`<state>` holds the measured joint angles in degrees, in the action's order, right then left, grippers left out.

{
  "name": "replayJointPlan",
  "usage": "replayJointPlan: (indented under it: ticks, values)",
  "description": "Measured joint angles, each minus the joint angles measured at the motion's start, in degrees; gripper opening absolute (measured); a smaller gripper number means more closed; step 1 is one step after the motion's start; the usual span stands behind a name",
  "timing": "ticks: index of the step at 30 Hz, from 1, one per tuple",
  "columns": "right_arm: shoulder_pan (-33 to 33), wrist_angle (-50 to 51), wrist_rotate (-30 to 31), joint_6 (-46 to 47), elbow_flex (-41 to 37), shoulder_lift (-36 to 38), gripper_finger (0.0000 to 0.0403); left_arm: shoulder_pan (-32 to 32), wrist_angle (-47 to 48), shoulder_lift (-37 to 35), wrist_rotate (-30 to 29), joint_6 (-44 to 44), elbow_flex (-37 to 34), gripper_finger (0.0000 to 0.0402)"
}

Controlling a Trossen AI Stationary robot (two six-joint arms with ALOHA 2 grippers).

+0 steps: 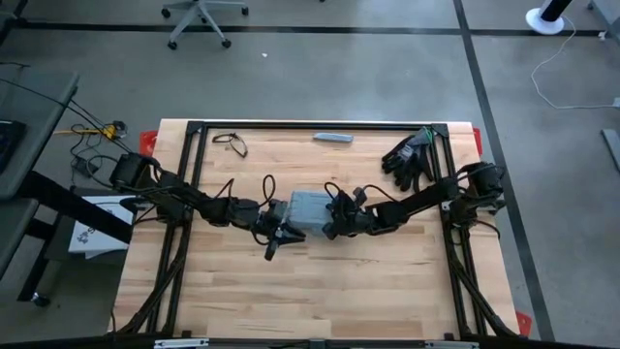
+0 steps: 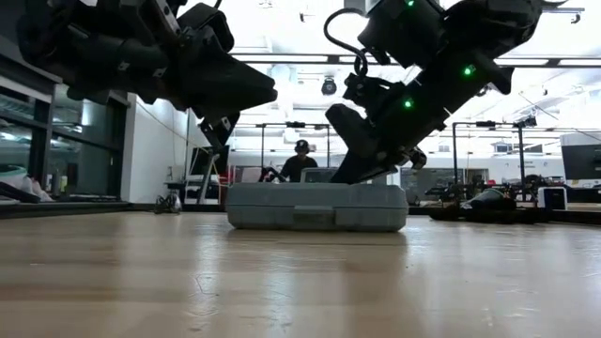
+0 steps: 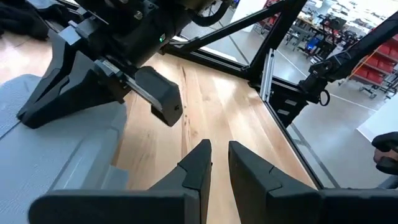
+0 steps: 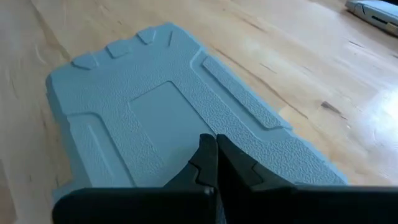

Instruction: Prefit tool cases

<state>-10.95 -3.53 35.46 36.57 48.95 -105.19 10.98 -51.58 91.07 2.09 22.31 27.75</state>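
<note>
A: How far along is this looking?

B: The case (image 1: 308, 211) is lying flat and shut on the table (image 1: 291, 291), lid down, so the closing seems done; pressing it home or latching it is probably what is left, though the latch state I cannot tell.

A: And the pincers?

B: The right gripper (image 4: 214, 163) is sitting with fingers together, tips over the lid, the case stretching out ahead of it. The left gripper (image 3: 219, 163) is hovering with fingers a little apart, gripping nothing; the case edge is lying just beside it, between the two pincers
</note>
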Motion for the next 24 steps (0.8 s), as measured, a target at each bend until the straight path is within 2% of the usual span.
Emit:
replayJointPlan:
  ticks: [6, 13, 21, 24]
  values:
    - [-0.8, 5.9, -3.1, 3.6, 0.3, 1.1, 0.0, 0.1, 2.4, 0.0, 0.0, 0.1, 0.0, 0.0048]
    - [-6.5, 12.3, 2.3, 10.0, 0.4, 1.4, 0.0, 0.3, 5.3, 0.0, -1.3, 0.1, 0.0, 0.0048]
    - [-12.5, 19.2, 4.9, 19.0, 0.2, 3.5, 0.0, 0.3, 5.8, 0.0, -1.9, -0.5, 0.0, 0.0048]
    - [-14.6, 21.3, 5.3, 20.3, -0.2, 6.0, 0.0, 0.3, 6.1, 0.0, -3.9, -0.5, 0.0, 0.0048]
